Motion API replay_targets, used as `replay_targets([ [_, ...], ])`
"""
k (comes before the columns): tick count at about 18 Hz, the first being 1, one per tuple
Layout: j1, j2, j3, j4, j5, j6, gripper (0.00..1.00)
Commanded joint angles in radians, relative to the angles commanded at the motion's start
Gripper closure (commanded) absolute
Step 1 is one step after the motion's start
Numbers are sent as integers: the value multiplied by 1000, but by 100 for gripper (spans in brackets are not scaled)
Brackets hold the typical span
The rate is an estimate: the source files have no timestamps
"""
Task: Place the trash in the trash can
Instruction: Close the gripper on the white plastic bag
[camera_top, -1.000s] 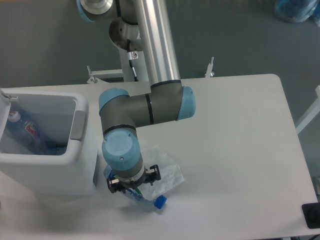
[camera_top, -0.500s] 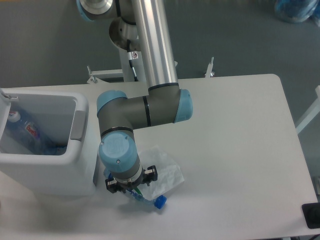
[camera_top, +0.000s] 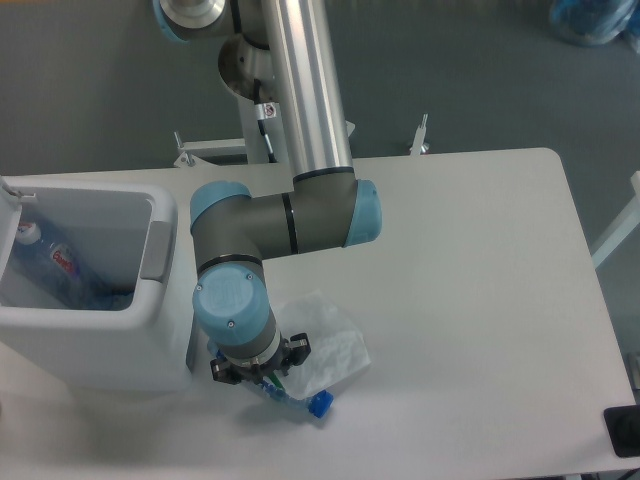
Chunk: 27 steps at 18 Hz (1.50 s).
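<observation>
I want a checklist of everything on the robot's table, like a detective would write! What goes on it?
Surface: white table, bare on its right side.
Job's things: white trash can at the left edge; thin white bag and small bottle with a blue cap lie on the table beside it, partly under the arm.
Clutter: a bottle with a red-and-white label already inside the can.
Grippers: gripper low over the bag and bottle; its fingers show below the wrist, partly open.
Cables: one thin cable near the arm's base.
Surroundings: grey floor; a blue object at the top right.

Bright even overhead light, soft faint shadows (no hard edges), mild glare on white table (camera_top: 470, 300), slightly soft focus
</observation>
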Motion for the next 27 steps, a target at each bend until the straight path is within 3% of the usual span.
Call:
replay_targets([
  [2,0,0,0,-2,0,2,81],
  [5,0,2,-3,-2,-2,2,85],
  [13,0,12,-3,0,-9,2,85],
  [21,29,64,8,6,-32,11,85],
  [23,31,69,8,6,-43,12,91],
  [24,34,69,6,6,-41,12,99],
  [27,38,69,6,8,-32,14,100],
])
